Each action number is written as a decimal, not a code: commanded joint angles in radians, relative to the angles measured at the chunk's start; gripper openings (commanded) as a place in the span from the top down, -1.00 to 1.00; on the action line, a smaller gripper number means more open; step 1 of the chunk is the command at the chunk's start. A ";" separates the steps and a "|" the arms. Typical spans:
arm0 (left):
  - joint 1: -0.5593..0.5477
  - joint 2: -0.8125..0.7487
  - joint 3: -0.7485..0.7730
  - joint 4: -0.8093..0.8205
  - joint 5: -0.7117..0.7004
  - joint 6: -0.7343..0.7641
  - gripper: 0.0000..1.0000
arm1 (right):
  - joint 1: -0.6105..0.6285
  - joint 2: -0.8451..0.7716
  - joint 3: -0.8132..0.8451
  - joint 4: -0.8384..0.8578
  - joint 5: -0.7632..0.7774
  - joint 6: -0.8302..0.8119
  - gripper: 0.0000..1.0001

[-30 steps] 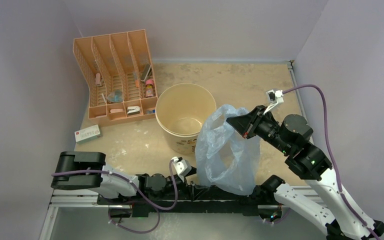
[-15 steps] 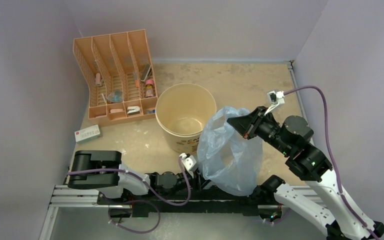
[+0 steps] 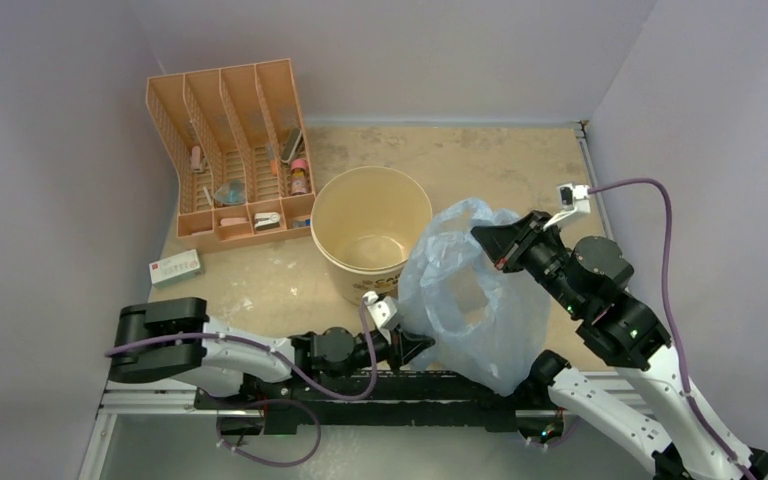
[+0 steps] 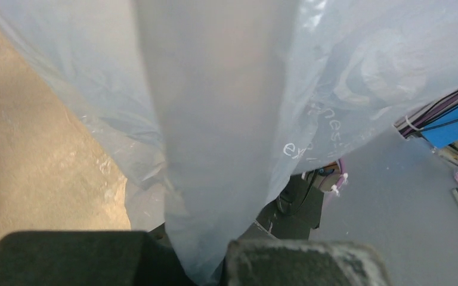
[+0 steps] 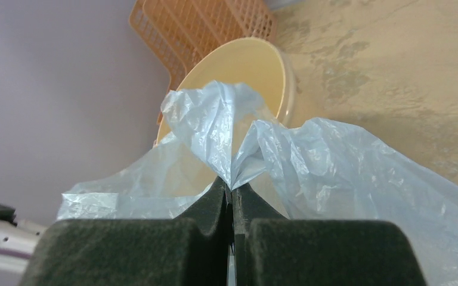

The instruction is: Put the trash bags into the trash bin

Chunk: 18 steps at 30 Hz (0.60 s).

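Light-blue trash bag (image 3: 460, 300) is pinched at its top by the right fingers (image 3: 490, 240), lower down by the left fingers (image 3: 412, 346), beside the trash bin (image 3: 358, 284).

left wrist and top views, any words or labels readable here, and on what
"ex": white print on the trash bag, left wrist view; the rest is lost in a fold.
More white lettering above it: too creased to read.
Red print on the small white box: too small to read.
Brownish print on the side of the trash bin: too small to read.

White lettering on trash bag (image 4: 226, 107): only "ex" readable, rest illegible.
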State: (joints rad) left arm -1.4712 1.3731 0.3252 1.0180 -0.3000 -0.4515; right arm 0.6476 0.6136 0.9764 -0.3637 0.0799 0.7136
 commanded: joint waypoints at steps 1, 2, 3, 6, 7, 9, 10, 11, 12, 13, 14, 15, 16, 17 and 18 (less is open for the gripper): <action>0.062 -0.092 0.120 -0.191 0.126 0.034 1.00 | -0.001 -0.013 0.058 -0.003 0.185 0.032 1.00; 0.071 -0.100 0.154 -0.246 0.133 0.048 1.00 | -0.002 -0.015 0.063 -0.005 0.219 0.037 1.00; 0.081 -0.103 0.192 -0.302 0.139 0.065 1.00 | -0.002 -0.018 0.066 -0.003 0.247 0.045 1.00; 0.126 -0.109 0.296 -0.421 0.213 0.099 1.00 | -0.003 -0.026 0.074 0.012 0.313 0.056 1.00; 0.154 -0.109 0.324 -0.454 0.246 0.108 1.00 | -0.001 -0.029 0.076 0.025 0.328 0.055 1.00; 0.203 -0.105 0.390 -0.529 0.292 0.124 1.00 | -0.001 -0.035 0.084 0.041 0.353 0.055 1.00; 0.226 -0.098 0.425 -0.561 0.337 0.135 1.00 | -0.001 -0.037 0.091 0.046 0.369 0.056 1.00; 0.245 -0.091 0.468 -0.598 0.373 0.157 1.00 | -0.002 -0.041 0.096 0.054 0.385 0.054 1.00; 0.256 -0.079 0.510 -0.634 0.390 0.181 1.00 | -0.002 -0.046 0.099 0.062 0.400 0.051 1.00; 0.263 -0.066 0.555 -0.670 0.397 0.211 1.00 | -0.002 -0.051 0.102 0.070 0.414 0.049 1.00; 0.273 -0.052 0.600 -0.702 0.413 0.241 1.00 | -0.001 -0.055 0.105 0.077 0.426 0.046 1.00; 0.284 -0.035 0.645 -0.733 0.427 0.267 1.00 | -0.001 -0.060 0.107 0.083 0.435 0.043 1.00; 0.300 -0.020 0.694 -0.765 0.448 0.289 1.00 | -0.001 -0.065 0.109 0.086 0.440 0.043 1.00; 0.315 -0.001 0.740 -0.795 0.475 0.307 1.00 | -0.002 -0.070 0.109 0.087 0.445 0.042 1.00; 0.329 0.016 0.788 -0.822 0.491 0.335 1.00 | -0.001 -0.076 0.106 0.089 0.445 0.044 1.00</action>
State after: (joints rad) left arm -1.1824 1.3434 0.9375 0.3298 0.0658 -0.2501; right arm 0.6476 0.5602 1.0462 -0.3389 0.4553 0.7555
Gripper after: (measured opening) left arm 0.008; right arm 0.005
